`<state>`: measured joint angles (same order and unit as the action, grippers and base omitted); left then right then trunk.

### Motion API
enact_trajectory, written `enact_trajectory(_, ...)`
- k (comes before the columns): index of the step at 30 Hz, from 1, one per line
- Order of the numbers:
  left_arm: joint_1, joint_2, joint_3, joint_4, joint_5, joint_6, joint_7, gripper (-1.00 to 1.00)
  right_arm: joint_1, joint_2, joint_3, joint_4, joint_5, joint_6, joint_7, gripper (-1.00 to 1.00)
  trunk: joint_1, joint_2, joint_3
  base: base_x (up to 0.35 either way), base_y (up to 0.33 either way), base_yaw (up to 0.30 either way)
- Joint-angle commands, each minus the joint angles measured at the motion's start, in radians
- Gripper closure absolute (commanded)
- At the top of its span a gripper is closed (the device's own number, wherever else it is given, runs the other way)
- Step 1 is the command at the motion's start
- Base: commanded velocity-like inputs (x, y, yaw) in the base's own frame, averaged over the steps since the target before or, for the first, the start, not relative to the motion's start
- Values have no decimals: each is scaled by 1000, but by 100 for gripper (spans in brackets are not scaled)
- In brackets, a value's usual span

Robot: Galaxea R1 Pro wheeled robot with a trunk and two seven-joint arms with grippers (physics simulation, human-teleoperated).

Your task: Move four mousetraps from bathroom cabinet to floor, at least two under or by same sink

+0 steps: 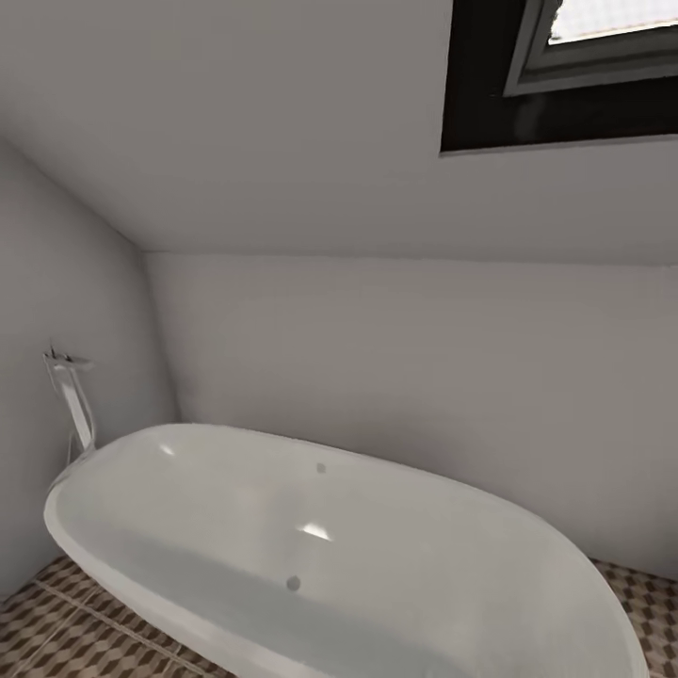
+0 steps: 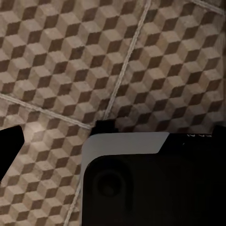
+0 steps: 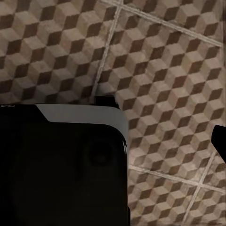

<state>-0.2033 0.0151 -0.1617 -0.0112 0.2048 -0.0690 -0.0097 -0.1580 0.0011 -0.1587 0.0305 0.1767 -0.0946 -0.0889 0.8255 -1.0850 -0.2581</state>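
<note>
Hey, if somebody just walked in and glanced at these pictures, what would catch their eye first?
Most likely the big white oval bathtub, which takes up the lower part of the head view, with a tall floor-standing tap at its left end near the wall corner. Next, the dark-framed skylight set in the sloped ceiling at upper right. In both wrist views the cube-pattern floor tiles stand out beneath the robot's dark base.

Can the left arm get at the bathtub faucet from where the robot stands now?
Probably not. The faucet stands at the bathtub's far left end near the wall, while the left wrist view looks down on the bathroom floor, so that arm seems to hang low.
</note>
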Motion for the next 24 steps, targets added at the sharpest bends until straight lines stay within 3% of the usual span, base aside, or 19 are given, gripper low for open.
enact_trajectory(1, 0, 0, -9, 1, 10, -3, -1, -100, -2, 0, -9, 3, 10, -6, -5, -100, 0, -1, -1, 0, 0, -296)
enact_trajectory(24, -1, 0, -9, 1, 10, -3, -1, -100, -2, 0, -9, 3, 10, -6, -4, -100, 0, -1, -1, 0, 0, -296)
